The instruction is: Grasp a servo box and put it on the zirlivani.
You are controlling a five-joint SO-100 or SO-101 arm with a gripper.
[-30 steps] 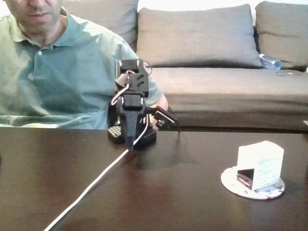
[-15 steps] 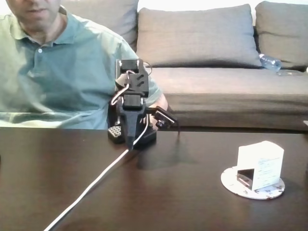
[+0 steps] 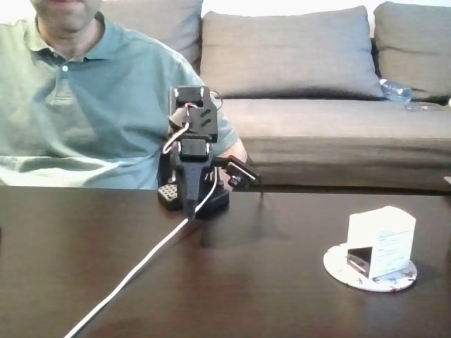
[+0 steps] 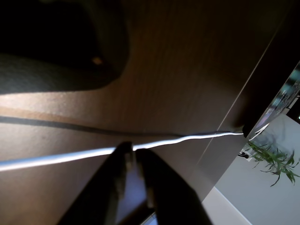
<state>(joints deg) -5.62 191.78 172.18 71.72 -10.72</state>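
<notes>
Fixed view, foreground: dark, glossy brown wooden table (image 3: 268, 296), crossed by a thin white cable (image 3: 134, 271) running diagonally from the near edge up to the arm's base.
Near right: small white cardboard servo box with a diagonal black lower section (image 3: 380, 241), standing upright on the flat round white speckled disc, the zirlivani (image 3: 340, 271); box within the rim, disc edge showing to its left and front.
Task standing: by the look of it complete, box resting on its target, nothing holding it.
Middle: black five-joint arm (image 3: 192, 158) folded over its base, well apart from the box; posture reads as parked.
Wrist view, tool: dark two-finger gripper (image 4: 136, 157) pointed at the table and the cable, fingers close together with a slim gap, gripping nothing.
Behind the arm: seated person in a green polo shirt (image 3: 84, 113), right at the table's far edge.
Background: grey fabric sofa (image 3: 317, 91) along the wall.
</notes>
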